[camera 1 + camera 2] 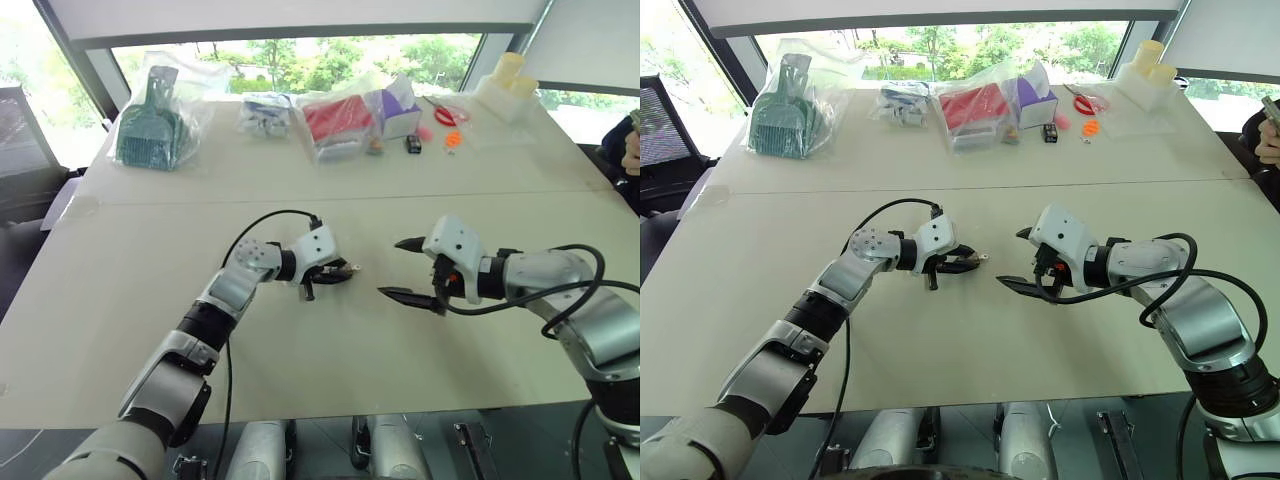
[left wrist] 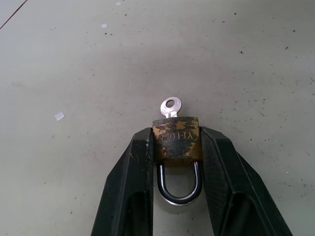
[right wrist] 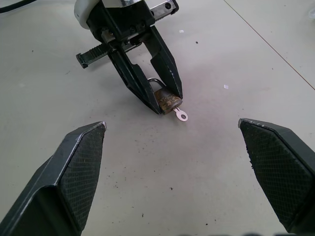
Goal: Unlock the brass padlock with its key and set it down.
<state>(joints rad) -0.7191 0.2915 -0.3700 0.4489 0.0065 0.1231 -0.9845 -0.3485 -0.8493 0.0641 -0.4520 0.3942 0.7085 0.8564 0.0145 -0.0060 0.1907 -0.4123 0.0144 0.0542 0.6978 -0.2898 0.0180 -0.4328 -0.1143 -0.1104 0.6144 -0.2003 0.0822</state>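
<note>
Left wrist view: small tarnished brass padlock (image 2: 175, 140) pinched at its body between 2 black fingers (image 2: 132, 177) of left gripper (image 2: 175, 147), silvery U-shaped shackle (image 2: 178, 187) pointing back toward wrist, thin silvery key (image 2: 170, 106) sticking out of far end. Right wrist view: padlock held just above pale grey table (image 3: 206, 162). Right gripper (image 1: 410, 270) facing it nearby, jaws spread wide, holding nothing.

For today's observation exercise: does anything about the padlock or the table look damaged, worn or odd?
The brass padlock, clamped in the left hand, has dark, blotchy tarnish over its body. The key sits in its keyhole; the shackle looks closed. The table carries dark specks and small white scraps.
</note>
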